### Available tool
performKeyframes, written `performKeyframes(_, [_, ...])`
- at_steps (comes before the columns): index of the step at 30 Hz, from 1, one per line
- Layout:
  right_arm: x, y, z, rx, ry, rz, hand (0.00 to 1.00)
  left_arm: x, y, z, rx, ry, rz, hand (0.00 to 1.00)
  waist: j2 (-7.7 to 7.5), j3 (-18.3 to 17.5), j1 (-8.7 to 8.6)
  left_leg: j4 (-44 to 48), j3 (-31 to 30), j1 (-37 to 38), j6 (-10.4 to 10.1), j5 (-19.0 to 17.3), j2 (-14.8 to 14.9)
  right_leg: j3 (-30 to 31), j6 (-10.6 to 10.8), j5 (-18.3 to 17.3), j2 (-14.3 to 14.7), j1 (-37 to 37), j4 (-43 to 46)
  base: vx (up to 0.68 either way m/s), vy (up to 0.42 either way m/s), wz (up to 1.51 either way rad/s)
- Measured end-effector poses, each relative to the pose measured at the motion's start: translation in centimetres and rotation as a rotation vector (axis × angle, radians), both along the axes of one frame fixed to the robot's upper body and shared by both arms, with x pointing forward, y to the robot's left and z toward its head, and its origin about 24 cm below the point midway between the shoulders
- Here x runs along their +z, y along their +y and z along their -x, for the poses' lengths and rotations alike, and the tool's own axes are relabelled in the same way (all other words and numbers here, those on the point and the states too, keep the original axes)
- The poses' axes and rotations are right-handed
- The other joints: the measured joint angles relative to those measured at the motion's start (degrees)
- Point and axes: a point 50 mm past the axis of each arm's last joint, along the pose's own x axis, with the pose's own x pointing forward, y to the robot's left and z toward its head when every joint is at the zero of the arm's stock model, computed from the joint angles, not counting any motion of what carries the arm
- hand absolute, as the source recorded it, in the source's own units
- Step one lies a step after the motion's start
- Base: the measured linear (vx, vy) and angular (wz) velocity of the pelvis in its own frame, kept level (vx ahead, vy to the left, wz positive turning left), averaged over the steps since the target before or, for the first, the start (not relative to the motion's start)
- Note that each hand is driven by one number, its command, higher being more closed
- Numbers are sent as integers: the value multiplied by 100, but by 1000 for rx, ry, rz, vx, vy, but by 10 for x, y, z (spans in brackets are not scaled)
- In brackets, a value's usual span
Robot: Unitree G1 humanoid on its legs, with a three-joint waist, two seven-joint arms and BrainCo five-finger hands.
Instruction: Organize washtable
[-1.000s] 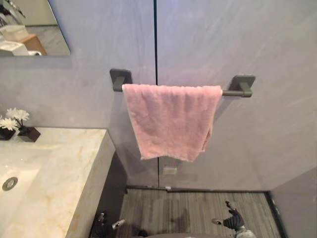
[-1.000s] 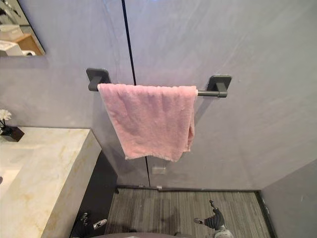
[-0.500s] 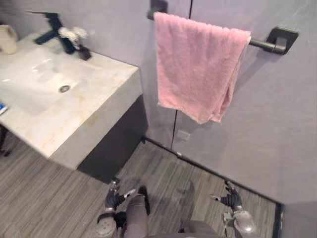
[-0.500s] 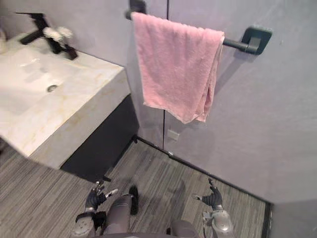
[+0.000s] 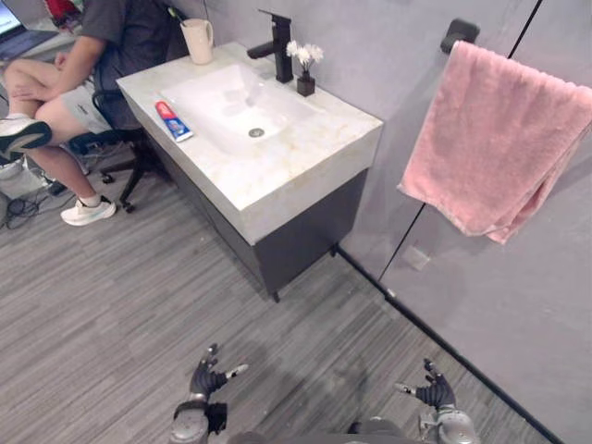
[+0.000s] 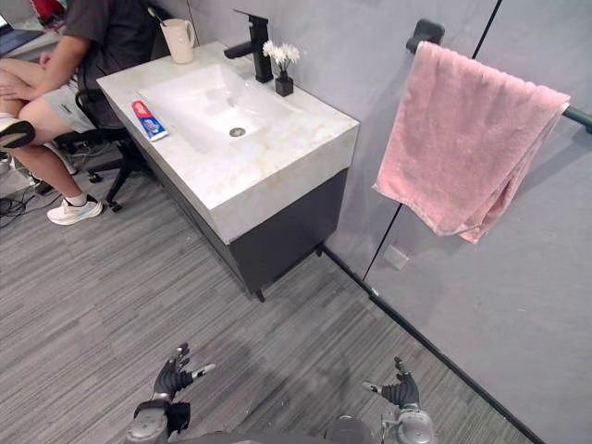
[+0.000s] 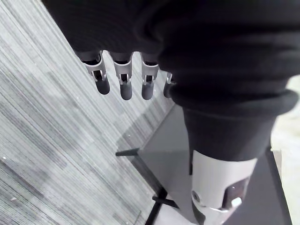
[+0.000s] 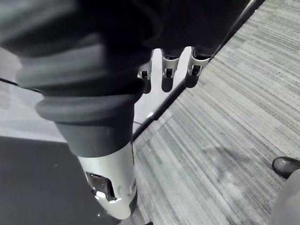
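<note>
Marble-topped washtable surface carries red-and-blue toothpaste tube, beige cup, black faucet, white potted flowers | eye views: pink towel on wall bar, seated person beside | left robot hand, right robot hand low over grey plank floor | wrist views: both spread, fingers straight, holding nothing

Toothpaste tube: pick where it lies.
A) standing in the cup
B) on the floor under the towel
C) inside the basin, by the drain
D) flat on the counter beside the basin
D: the toothpaste tube lies flat on the marble counter just outside the basin, on the side toward the seated person.
</note>
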Motion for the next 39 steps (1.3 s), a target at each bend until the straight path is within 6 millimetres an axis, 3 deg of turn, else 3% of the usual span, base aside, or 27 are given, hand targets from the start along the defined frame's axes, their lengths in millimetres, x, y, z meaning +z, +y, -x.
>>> performKeyframes(4, [-1, 3, -1, 19, 4, 2, 0, -5, 5, 10, 34, 40, -1, 0, 80, -34, 71, -344, -159, -45, 41, 25, -159, -145, 80, 367, -16, 8, -361, -197, 108, 19])
performKeyframes(9, [-4, 9, 2, 54, 29, -7, 0, -6, 8, 13, 89, 37, 6, 0, 102, -25, 141, -640, -761, -670, 411, 298, -479, -1132, 198, 439, -314, 23, -424, -200, 53, 89])
performKeyframes(12, [-6, 16, 0, 66, 29, -22, 0, -8, 9, 16, 132, 47, 12, 0, 32, 57, 150, -570, -146, -902, 603, 182, -488, -1655, 351, 388, -535, 158, -595, -63, 102, 137])
performKeyframes(13, [-6, 17, -1, 68, 30, -22, 0, -9, 10, 19, 146, 55, 17, 0, 86, 66, 178, -519, -96, -929, 599, 188, -495, -1713, 371, 397, -563, 238, -580, -34, 163, 117])
performKeyframes(16, [-5, 24, -8, 101, 17, -28, 0, -12, 21, 39, 237, 91, 4, 0, -8, 109, 309, -197, -218, -1093, 671, 137, -717, -1988, 620, 330, -745, 509, -570, 16, 135, 84])
performKeyframes(18, [-3, 31, -17, 126, -4, -38, 0, -12, 24, 45, 277, 97, 2, 0, -80, 99, 462, 383, -299, -1434, 878, -109, -855, -2042, 895, 117, -995, 507, -391, 105, 185, 75])
performKeyframes(19, [-2, 35, -20, 144, -11, -42, 0, -13, 24, 50, 279, 106, 2, 0, -167, 145, 463, 1184, -278, -1725, 1034, -479, -867, -2064, 1047, -12, -1267, 482, 72, 188, 267, 73])
performKeyframes(20, [-2, 36, -22, 150, -14, -43, 0, -13, 25, 52, 281, 113, -1, 0, -153, 135, 463, 1469, -320, -1811, 1050, -759, -926, -2048, 1083, -107, -1429, 497, 441, 223, 270, 85])
performKeyframes(21, [-2, 41, -23, 152, -18, -56, 0, -13, 27, 57, 282, 126, -9, 0, -315, 183, 466, 1821, -525, -1887, 1137, -1136, -1152, -1679, 758, -327, -1804, 466, 1151, 250, 269, 102])
performKeyframes(22, [-2, 41, -23, 166, -15, -52, 0, -14, 23, 55, 275, 125, 2, 0, -374, 202, 443, 1970, -763, -1849, 1232, -1315, -1320, -877, -97, -127, -2001, 122, 2068, 244, 218, 103])
performKeyframes(23, [-2, 41, -23, 172, -14, -50, 0, -14, 20, 53, 267, 119, 7, 0, -353, 210, 422, 1958, -841, -1809, 1262, -1354, -1369, -292, -411, 188, -1989, -193, 2517, 293, 239, 102])
performKeyframes(24, [-2, 45, -22, 182, -14, -58, 0, -12, 21, 45, 254, 98, 4, 0, -177, 291, 416, 1870, -1155, -1692, 1323, -1383, -1356, 661, 79, -275, -1611, -636, 3158, 271, 153, 77])
performKeyframes(25, [-3, 47, -22, 183, -13, -66, 0, -11, 22, 41, 251, 90, 0, 0, -200, 323, 405, 1806, -1292, -1610, 1334, -1386, -1362, 910, 211, -560, -1356, -790, 3304, 413, 156, 96])
performKeyframes(26, [-3, 52, -21, 193, -10, -77, 0, -8, 26, 35, 242, 71, -12, 0, -313, 375, 421, 1562, -1487, -1333, 1352, -1400, -1413, 1074, 195, -991, -897, -1144, 3333, 359, 69, 71])
performKeyframes(29, [-4, 48, -19, 195, -6, -65, 0, -6, 23, 23, 201, 51, -14, 0, -371, 452, 401, 1275, -1653, -820, 1333, -1490, -1455, 871, 176, -1098, -263, -1748, 2490, 378, 33, 51])
performKeyframes(31, [-2, 47, -21, 193, -19, -61, 0, -5, 17, 12, 170, 33, -8, 0, -357, 503, 293, 1005, -1832, -430, 1250, -1554, -1507, 765, 172, -751, 43, -2023, 1421, 445, -23, 53])
performKeyframes(33, [-1, 45, -20, 183, -23, -57, 0, -4, 12, 3, 132, 16, -4, 0, -459, 476, 181, 592, -2042, 106, 1058, -1671, -1669, 828, -49, -74, 100, -2259, 467, 458, -75, 64])
performKeyframes(34, [0, 44, -20, 181, -25, -56, 0, -4, 11, 2, 129, 14, -2, 0, -461, 460, 137, 580, -2099, 200, 937, -1759, -1665, 848, -177, 10, 104, -2323, 513, 566, -167, 72])
performKeyframes(35, [1, 43, -20, 177, -32, -54, 0, -4, 11, 3, 128, 17, 0, 0, -415, 393, 66, 570, -2211, 402, 642, -1953, -1561, 733, -435, 154, 158, -2373, 715, 494, -172, 72])
performKeyframes(36, [0, 42, -18, 171, -29, -54, 0, -4, 11, 6, 129, 22, -2, 0, -415, 289, 36, 774, -2219, 449, 500, -2036, -1466, 694, -669, 385, 212, -2338, 800, 879, -317, 78])
performKeyframes(37, [1, 39, -18, 172, -26, -47, 0, -5, 7, 3, 133, 17, 11, 0, -250, 308, 37, 1857, -2018, 129, 349, -2026, -1200, 580, -862, 628, 443, -2155, 982, 664, -244, 38])
performKeyframes(38, [3, 39, -20, 175, -38, -44, 0, -6, 5, 6, 142, 24, 18, 0, -196, 309, 43, 2433, -1903, -54, 162, -1906, -1030, 587, -935, 501, 603, -2027, 976, 817, -283, -21])
performKeyframes(39, [7, 40, -24, 184, -66, -41, 0, -10, 1, 13, 161, 47, 34, 0, -62, 383, 99, 3665, -1619, -388, -8, -1275, -698, 765, -999, 317, 882, -1631, 816, 693, -152, -92])
